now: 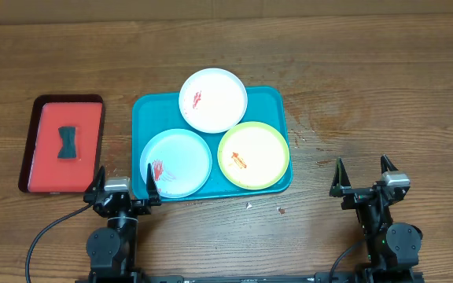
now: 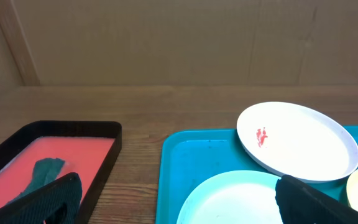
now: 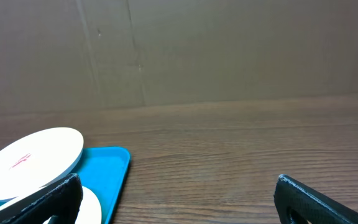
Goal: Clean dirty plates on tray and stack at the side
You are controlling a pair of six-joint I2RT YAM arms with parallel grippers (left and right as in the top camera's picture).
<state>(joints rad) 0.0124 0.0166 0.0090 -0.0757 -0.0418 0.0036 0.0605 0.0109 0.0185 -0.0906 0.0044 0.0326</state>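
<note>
teal tray [image 1: 152, 114] sits mid tabletop [image 1: 368, 63] w/ all 3 plates on it, all smeared. white plate [image 1: 213, 100] at tray's far edge, hanging over the far rim, tilted & lying beside the other 2; red smear left of its centre. pale blue plate [image 1: 181, 157] in tray's near-left part, red smear by its near-left rim. yellow-green plate [image 1: 258, 149] in tray's near-right part, orange smear near its middle. red tray [image 1: 34, 141] w/ dark rim lies left of the teal tray, apart from it, dark cloth [image 1: 69, 142] on it. left fingers [image 2: 48, 199] spread wide, holding nothing, just off tray's near-left corner. right fingers [image 3: 316, 202] also spread wide, nothing between them, well right of tray's near-right corner. few crumbs [image 1: 280, 210] on tabletop just off tray's near rim
</note>
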